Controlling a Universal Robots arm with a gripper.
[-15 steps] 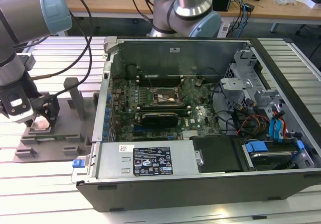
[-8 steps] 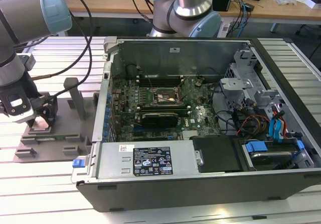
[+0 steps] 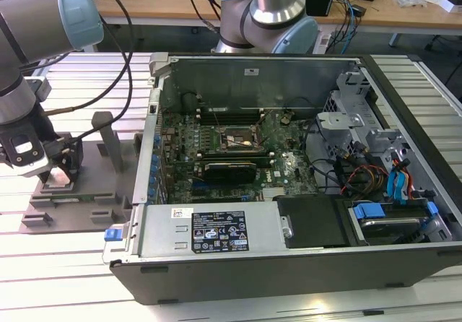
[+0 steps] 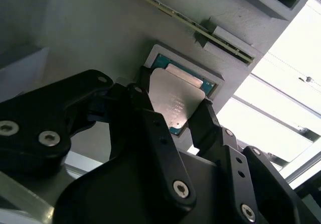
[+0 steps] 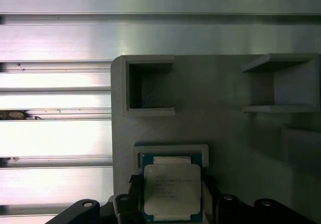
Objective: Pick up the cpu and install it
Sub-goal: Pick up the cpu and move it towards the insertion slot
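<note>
Exterior view: the gripper [image 3: 61,169] is low at the grey fixture [image 3: 86,192], to the exterior view's left of the computer case [image 3: 289,250]. Second wrist view: the jaws are closed against opposite edges of the cpu [image 4: 175,98]. First wrist view: the cpu [image 5: 172,189] lies in the fixture's pocket.

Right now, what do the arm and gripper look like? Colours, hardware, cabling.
The arm is round silver-grey tubing with pale blue joint caps. A thin black cable hangs beside it. In the second wrist view, the gripper is matte black, built from flat linked plates with rounded ends and pinned by silver socket-head screws.
</note>
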